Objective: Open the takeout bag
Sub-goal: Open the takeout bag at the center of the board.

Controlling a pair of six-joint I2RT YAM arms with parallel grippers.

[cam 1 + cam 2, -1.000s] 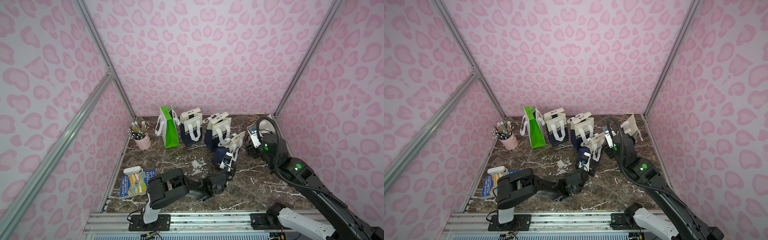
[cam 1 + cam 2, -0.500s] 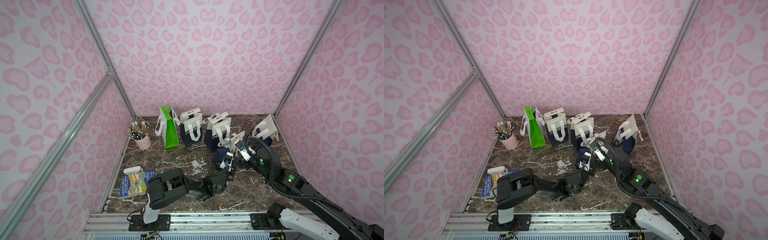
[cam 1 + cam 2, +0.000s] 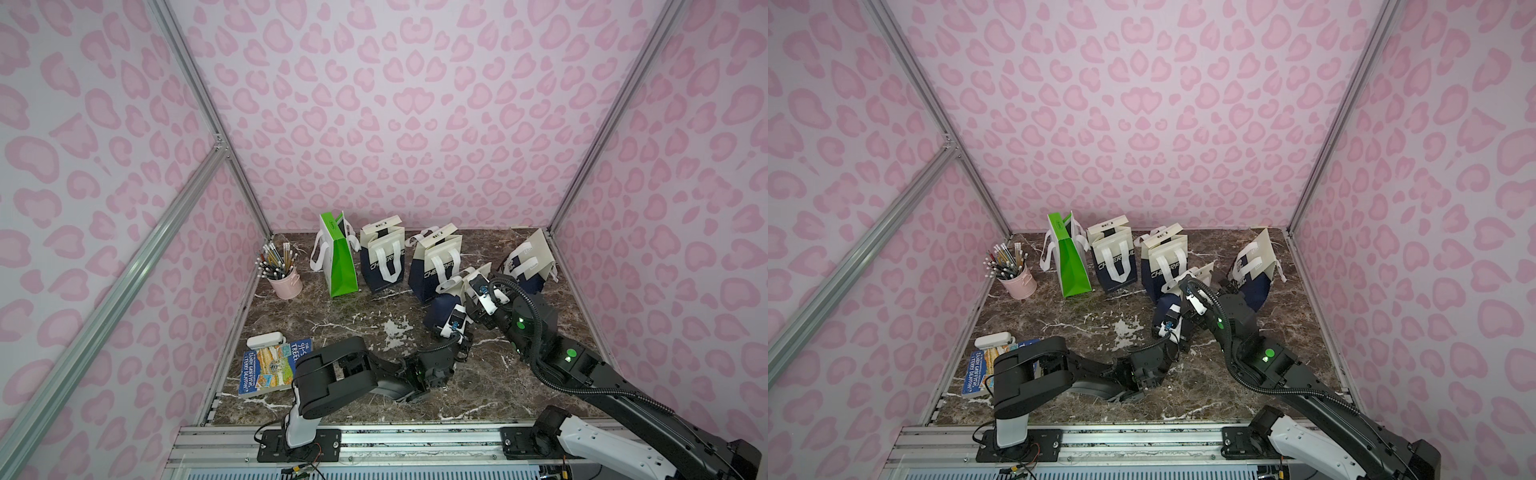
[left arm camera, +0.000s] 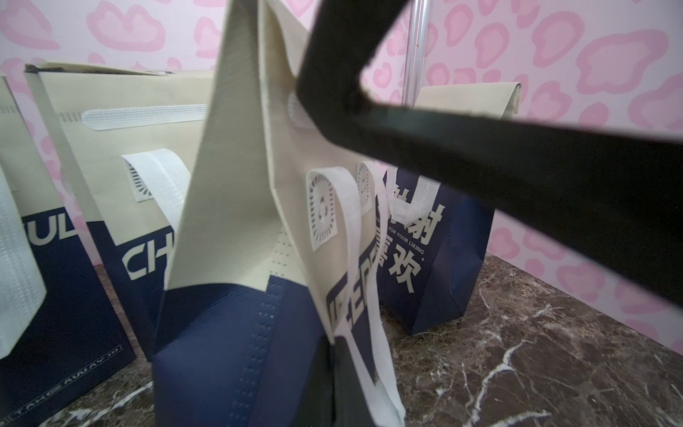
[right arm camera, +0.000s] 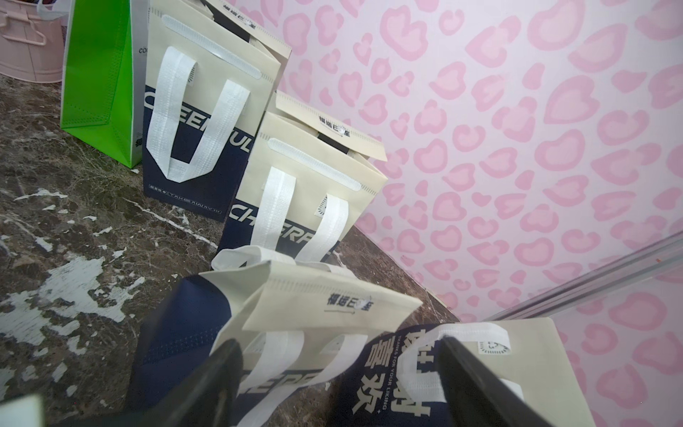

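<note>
Left gripper (image 3: 452, 320) pinches the takeout bag (image 3: 440, 307) low at six o'clock; right gripper (image 5: 336, 342), spread, lines up on its flap (image 5: 325, 299). Best to grab flap only, not handles (image 5: 281, 355), and peel toward four o'clock.

Left arm (image 3: 332, 376): black boxy links, white lower column, black base plate (image 3: 297, 442) with pale screws, thin loose wires (image 3: 307, 455) under it. Right arm (image 3: 590, 374): black links, white shell (image 3: 598, 440) near its base, two green lit dots (image 3: 571, 354), black ribbed cable (image 3: 538, 345) looping along it. Both are bolted to a silver rail (image 3: 415, 440). Left end effector (image 3: 454, 320): white housing, blue connector, black fingers. Right end effector (image 3: 478, 289): same white housing, flat black fingers (image 5: 476, 380).
</note>
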